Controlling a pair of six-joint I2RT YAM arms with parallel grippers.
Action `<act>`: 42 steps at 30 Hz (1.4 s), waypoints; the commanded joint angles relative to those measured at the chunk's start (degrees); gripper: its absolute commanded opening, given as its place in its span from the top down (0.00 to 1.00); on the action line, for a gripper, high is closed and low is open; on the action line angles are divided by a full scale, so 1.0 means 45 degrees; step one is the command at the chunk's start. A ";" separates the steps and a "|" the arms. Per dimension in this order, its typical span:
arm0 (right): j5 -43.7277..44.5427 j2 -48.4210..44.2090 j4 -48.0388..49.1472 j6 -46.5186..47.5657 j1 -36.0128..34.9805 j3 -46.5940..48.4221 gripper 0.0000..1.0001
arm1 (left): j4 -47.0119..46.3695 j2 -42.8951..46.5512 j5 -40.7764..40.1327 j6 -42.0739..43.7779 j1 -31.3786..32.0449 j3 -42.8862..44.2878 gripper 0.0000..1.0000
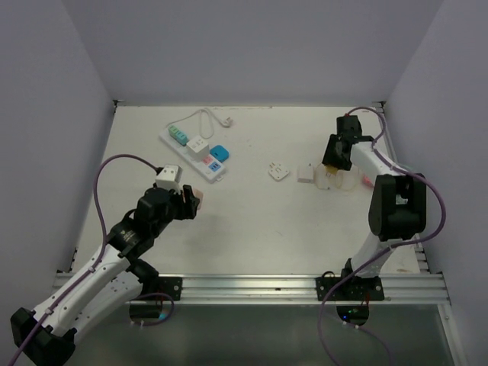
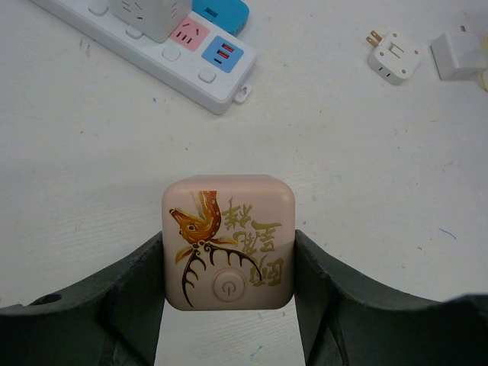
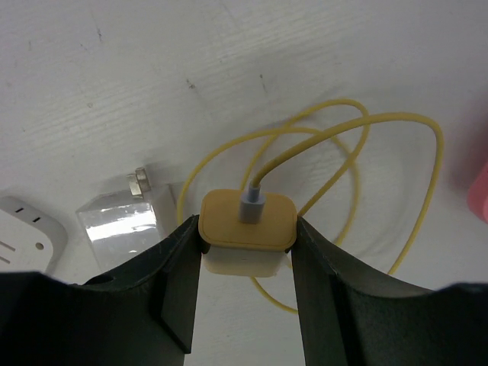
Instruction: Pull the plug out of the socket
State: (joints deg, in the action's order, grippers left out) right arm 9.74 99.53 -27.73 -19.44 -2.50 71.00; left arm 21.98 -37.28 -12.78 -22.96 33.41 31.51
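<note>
Though clear of socket point(image 2: 217, 85), pink plug point(image 2: 227, 229) in left tool point(image 2: 229, 255)

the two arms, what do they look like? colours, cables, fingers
Both are built alike: white tubular links joined by chunky black joint housings. The left arm and right arm each carry a purple cable that loops loosely alongside. In the wrist views the fingers are matte dark grey and broad, with flat inner faces.
</note>
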 commanded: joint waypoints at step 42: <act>-0.5367 -0.8698 0.0203 -0.1246 -0.0225 -0.3627 0.01 | -0.0406 -0.6769 -0.6066 -0.0856 -0.3261 0.3604 1.00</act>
State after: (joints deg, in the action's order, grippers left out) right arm -11.86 61.71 -30.30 -23.62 -3.33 56.66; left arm 24.51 -64.03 -31.46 -27.31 21.56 44.14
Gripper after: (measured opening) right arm 0.987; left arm 0.629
